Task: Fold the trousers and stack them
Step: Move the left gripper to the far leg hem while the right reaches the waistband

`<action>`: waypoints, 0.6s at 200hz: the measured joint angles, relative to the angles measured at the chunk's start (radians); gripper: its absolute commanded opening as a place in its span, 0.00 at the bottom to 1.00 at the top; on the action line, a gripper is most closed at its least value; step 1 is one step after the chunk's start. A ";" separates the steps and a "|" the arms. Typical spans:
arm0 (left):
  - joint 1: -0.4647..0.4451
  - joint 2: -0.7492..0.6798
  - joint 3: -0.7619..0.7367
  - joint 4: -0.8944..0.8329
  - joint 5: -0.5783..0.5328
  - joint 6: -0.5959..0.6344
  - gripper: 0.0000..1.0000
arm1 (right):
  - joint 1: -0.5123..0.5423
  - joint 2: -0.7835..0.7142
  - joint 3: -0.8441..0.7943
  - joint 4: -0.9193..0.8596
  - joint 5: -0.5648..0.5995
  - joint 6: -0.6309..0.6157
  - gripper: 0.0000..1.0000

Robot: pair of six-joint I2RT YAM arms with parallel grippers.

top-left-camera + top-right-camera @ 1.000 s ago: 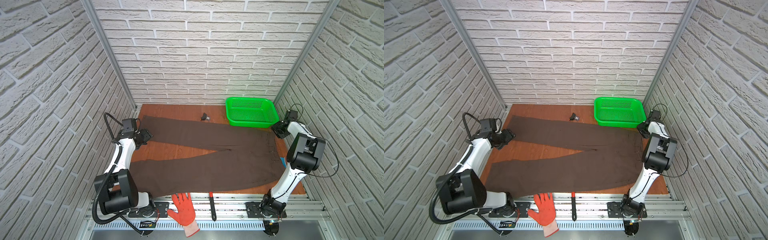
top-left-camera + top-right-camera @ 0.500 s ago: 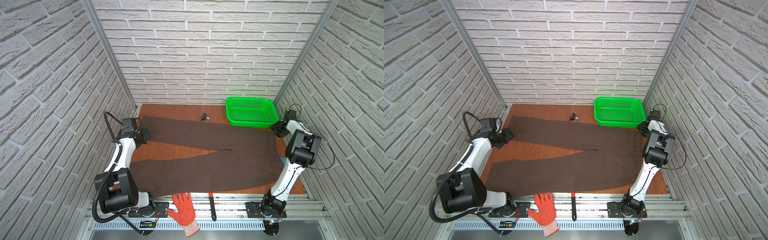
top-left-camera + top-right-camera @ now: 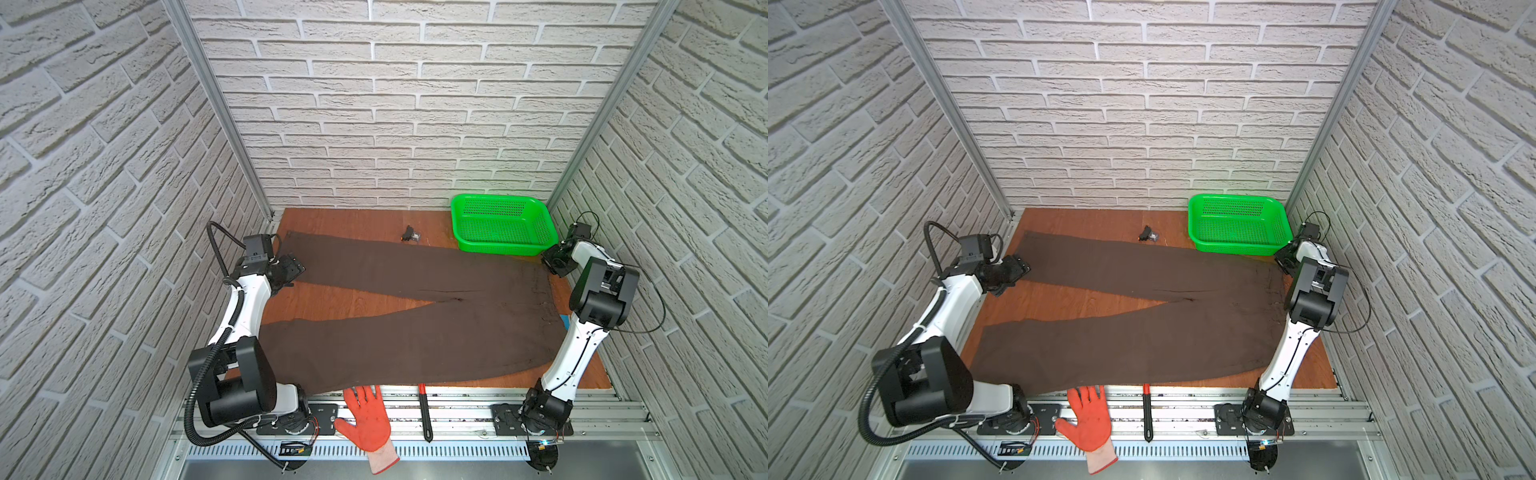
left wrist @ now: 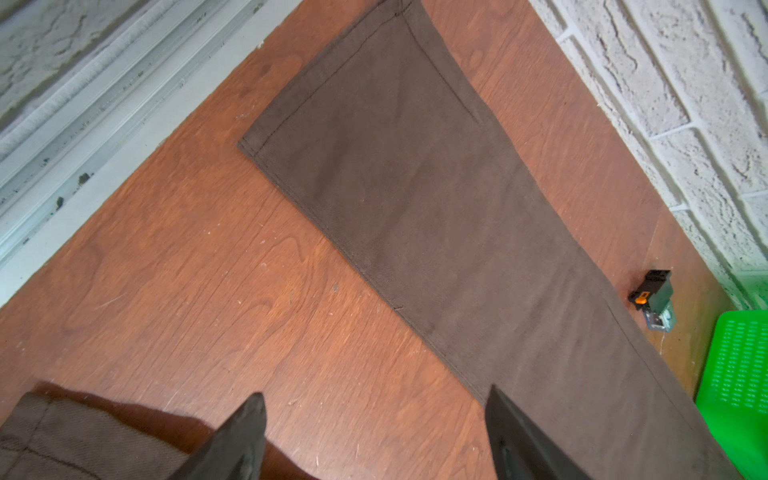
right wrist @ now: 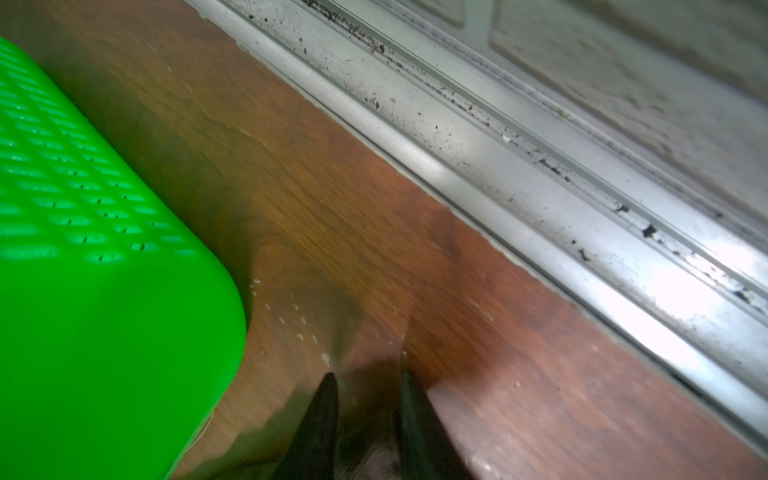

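Observation:
The dark brown trousers (image 3: pixel 415 324) (image 3: pixel 1142 332) lie flat on the wooden table, legs spread to the left, waistband at the right. My left gripper (image 3: pixel 297 266) (image 4: pixel 376 392) is open well above the far leg's (image 4: pixel 436 187) near edge, close to its hem; one finger is above the cloth, the other above bare wood. My right gripper (image 3: pixel 550 264) (image 5: pixel 369 374) sits at the waistband's far right corner beside the basket. Its fingers stand a narrow gap apart, with something dark and blurred between them lower down.
A green basket (image 3: pixel 505 224) (image 5: pixel 83 249) stands at the back right. A small black connector (image 3: pixel 410 235) (image 4: pixel 652 297) lies just beyond the far leg. An orange glove (image 3: pixel 368 419) and a red-handled tool (image 3: pixel 424 411) rest on the front rail. A metal side rail (image 5: pixel 540 166) borders the table.
My right gripper's jaws have drawn closer together at the waistband corner, and that arm's elbow has shifted slightly. The left arm and the trousers have stayed put.

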 measured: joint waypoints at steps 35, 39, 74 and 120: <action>0.000 -0.001 0.000 -0.005 -0.003 0.003 0.82 | -0.005 -0.003 -0.014 0.009 -0.016 0.001 0.05; 0.000 -0.001 0.001 -0.005 -0.003 0.003 0.82 | -0.005 -0.003 -0.016 0.010 -0.018 0.002 0.06; 0.000 -0.002 0.029 -0.024 -0.013 0.004 0.83 | -0.004 -0.047 -0.073 0.019 -0.033 0.006 0.05; 0.001 -0.016 0.087 -0.064 -0.028 0.018 0.83 | -0.004 -0.290 -0.227 0.016 -0.053 0.024 0.05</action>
